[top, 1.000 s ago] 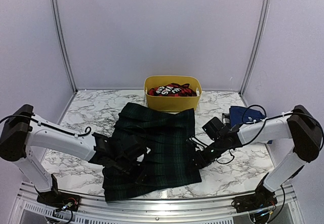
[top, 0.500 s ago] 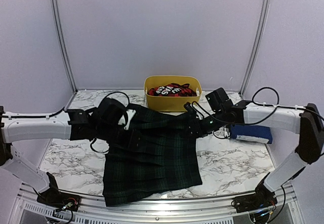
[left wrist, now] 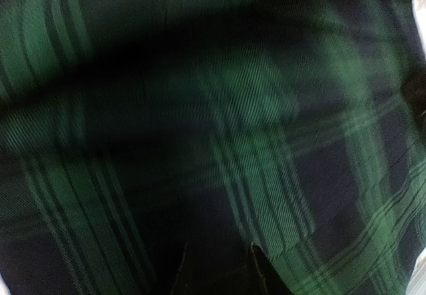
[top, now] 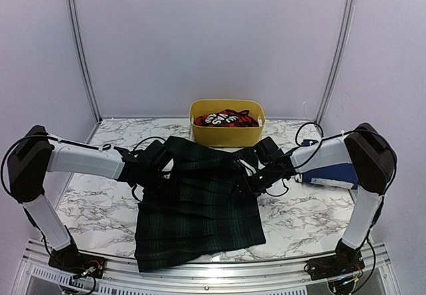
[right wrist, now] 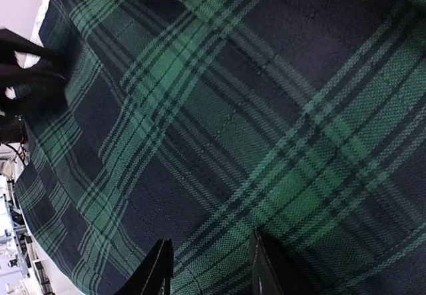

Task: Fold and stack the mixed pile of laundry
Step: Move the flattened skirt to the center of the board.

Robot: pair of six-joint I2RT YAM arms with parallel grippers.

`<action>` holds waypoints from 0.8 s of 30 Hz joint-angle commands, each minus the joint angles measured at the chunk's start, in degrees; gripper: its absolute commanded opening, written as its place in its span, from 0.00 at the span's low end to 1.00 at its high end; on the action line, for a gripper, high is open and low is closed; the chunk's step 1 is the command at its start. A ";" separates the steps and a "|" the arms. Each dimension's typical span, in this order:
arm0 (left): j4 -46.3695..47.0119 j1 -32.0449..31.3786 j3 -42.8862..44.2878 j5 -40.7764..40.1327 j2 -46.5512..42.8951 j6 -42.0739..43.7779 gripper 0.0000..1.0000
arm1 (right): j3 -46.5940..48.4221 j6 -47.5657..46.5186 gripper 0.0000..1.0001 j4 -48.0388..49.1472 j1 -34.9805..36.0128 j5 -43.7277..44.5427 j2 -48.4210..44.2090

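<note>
The dark green-navy tartan garment (top: 200, 222) lies spread flat on the marble table and fills both wrist views (left wrist: 286, 122) (right wrist: 233, 108). My left gripper (top: 173, 175) (left wrist: 218, 272) is part open and low over the garment's left middle. My right gripper (top: 241, 185) (right wrist: 212, 268) is part open and low over its right middle. Neither holds cloth. The red-and-black checked garment (top: 225, 118) with its white label sits in the yellow tub (top: 226, 135) at the back. The plain navy blue garment (top: 333, 173) lies at the right, partly behind my right arm.
The marble table (top: 100, 208) has bare surface left and right of the tartan garment. The metal front rail (top: 213, 275) runs along the near edge. White booth walls stand close behind and at both sides. My left arm shows dark in the right wrist view (right wrist: 26, 62).
Both grippers went from the garment's near part up to its far edge, then came back toward its middle and lower. The tartan garment's outline stays about the same.
</note>
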 commanded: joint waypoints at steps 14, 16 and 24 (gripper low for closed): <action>-0.18 -8.44 -5.58 2.74 -18.46 -1.99 0.35 | -2.96 -5.44 0.41 -11.99 4.21 -5.44 -17.51; -0.28 -5.70 -2.16 2.68 -15.66 -0.55 0.36 | -1.04 -4.36 0.42 -8.95 2.19 -2.15 -18.28; -4.61 0.07 14.21 -4.59 -0.08 8.36 0.48 | 8.10 -8.47 0.46 -12.70 -3.64 8.18 -13.44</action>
